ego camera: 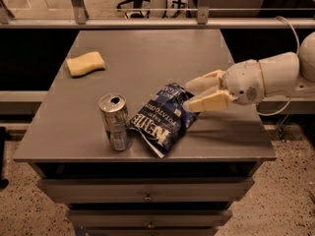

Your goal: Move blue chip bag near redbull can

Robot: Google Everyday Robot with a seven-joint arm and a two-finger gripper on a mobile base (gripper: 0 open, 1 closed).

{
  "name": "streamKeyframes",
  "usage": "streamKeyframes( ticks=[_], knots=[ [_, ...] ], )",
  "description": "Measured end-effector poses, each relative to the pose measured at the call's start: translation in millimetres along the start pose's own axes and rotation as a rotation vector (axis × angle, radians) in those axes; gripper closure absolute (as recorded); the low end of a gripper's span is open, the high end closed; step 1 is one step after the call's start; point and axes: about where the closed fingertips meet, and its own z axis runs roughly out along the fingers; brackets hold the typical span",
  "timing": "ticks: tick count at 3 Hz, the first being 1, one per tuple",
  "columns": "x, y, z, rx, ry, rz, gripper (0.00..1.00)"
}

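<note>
The blue chip bag (163,117) lies crinkled on the grey table (147,53) near the front edge, white lettering up. Its left edge is right beside the redbull can (115,122), which stands upright with its opened top showing. My gripper (188,96) reaches in from the right on a white arm (268,77). Its cream fingers (206,102) are spread, one above and one below the bag's upper right end. The bag rests on the table.
A yellow sponge (85,63) lies at the table's left rear. The table has drawers (147,196) below its front edge. A rail and office chairs stand behind the table. A cable loops off the arm at the right.
</note>
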Motion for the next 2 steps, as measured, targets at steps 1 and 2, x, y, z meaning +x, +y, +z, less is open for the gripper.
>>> streamKeyframes(
  ticks=[1, 2],
  knots=[
    [2.4, -19.4, -17.2, 0.086, 0.033, -0.018, 0.00],
    [17.1, -65.3, -64.1, 0.229, 0.076, -0.047, 0.00]
  ],
)
